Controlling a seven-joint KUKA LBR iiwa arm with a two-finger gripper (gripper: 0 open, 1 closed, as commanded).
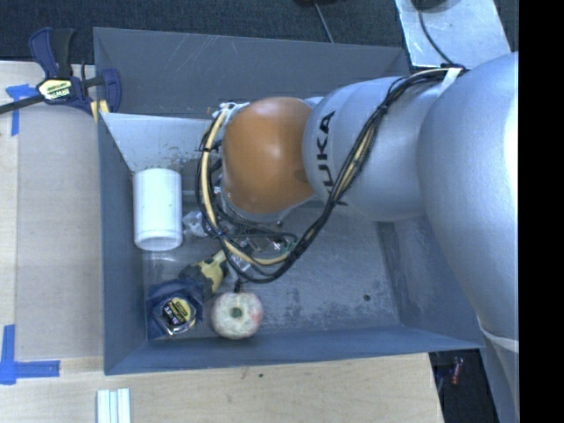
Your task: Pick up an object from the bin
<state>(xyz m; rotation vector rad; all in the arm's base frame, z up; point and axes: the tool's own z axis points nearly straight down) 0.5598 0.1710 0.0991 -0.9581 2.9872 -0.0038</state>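
Because the orange cover (264, 155) on the wrist hides what is below it, I cannot tell if the gripper (233, 241) is released or clenched, and nothing can be seen grasped in it.

In the grey metal bin (264, 60), the white plastic cylinder (159, 205) lies at nine o'clock. The blue and black tape measure with a yellow label (174, 312) lies at about seven o'clock, in the corner. A small yellow piece (211, 270) is just above it, very near the gripper. The pale round speckled ball (236, 314) is just to the right of the tape measure. The gripper hangs over the left half of the bin, between the cylinder and the yellow piece. Which one it aims at is not clear.

I think the risks are these: the round cylinder and the ball can roll away when pushed, and the cables (264, 267) hang low and could catch on the yellow piece.

I count one cylinder, one tape measure, one yellow piece and one ball.
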